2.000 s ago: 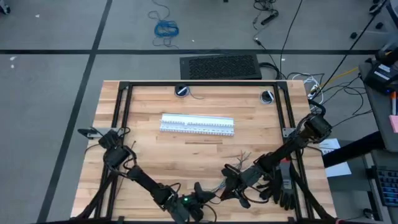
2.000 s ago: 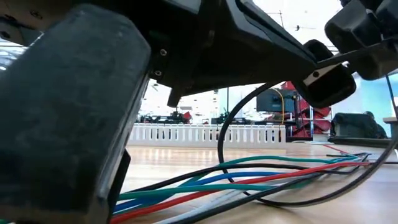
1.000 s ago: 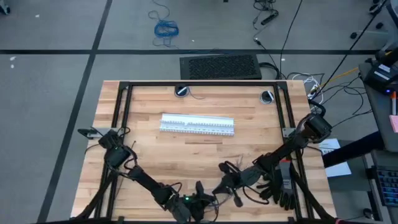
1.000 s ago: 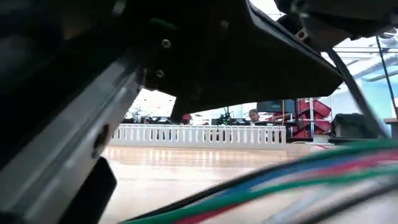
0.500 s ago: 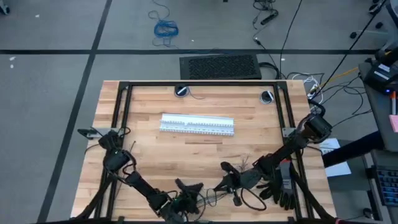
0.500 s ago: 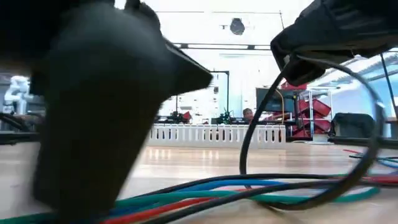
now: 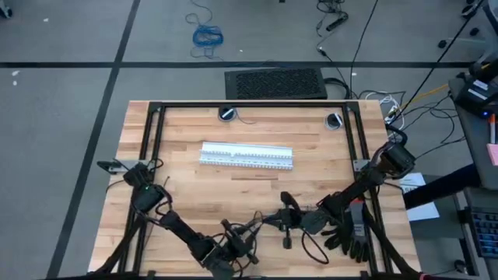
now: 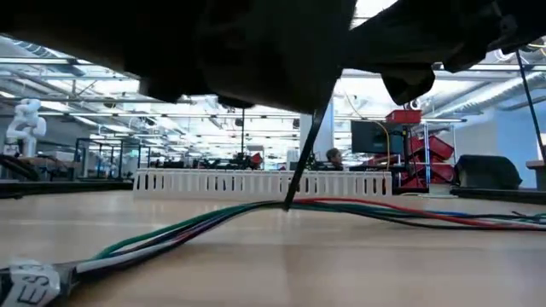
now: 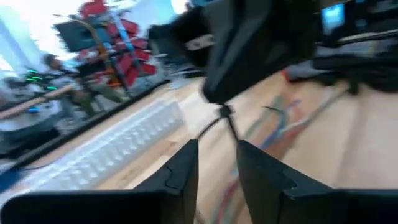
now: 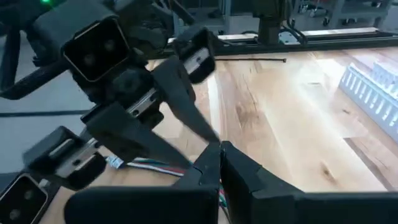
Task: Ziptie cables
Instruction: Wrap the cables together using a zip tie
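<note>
Both arms work low at the near edge of the wooden table (image 7: 194, 194), close together. The left gripper (image 7: 247, 231) sits near the front edge, and in the left wrist view its 2 fingers (image 9: 180, 171) stand spread with a clear gap between them, nothing gripped. The right gripper (image 7: 282, 220) is just beside it, toward the table's middle; in the right wrist view its fingers (image 10: 208, 167) are pressed together on a thin dark strand, which seems to be one ziptie (image 9: 229, 127), though the view is too blurred to be sure. In the low view that strand hangs down from the gripper and meets the cables (image 8: 213, 223), a loose bundle of green, red, blue and dark wires lying flat on the table under both grippers, with a pale end plug (image 8: 30, 281) at one end. A second ziptie (image 10: 249, 60) lies on the wood well apart from the grippers. The white slotted strips (image 7: 247, 155) lie across the table's middle, farther back, away from both arms.
</note>
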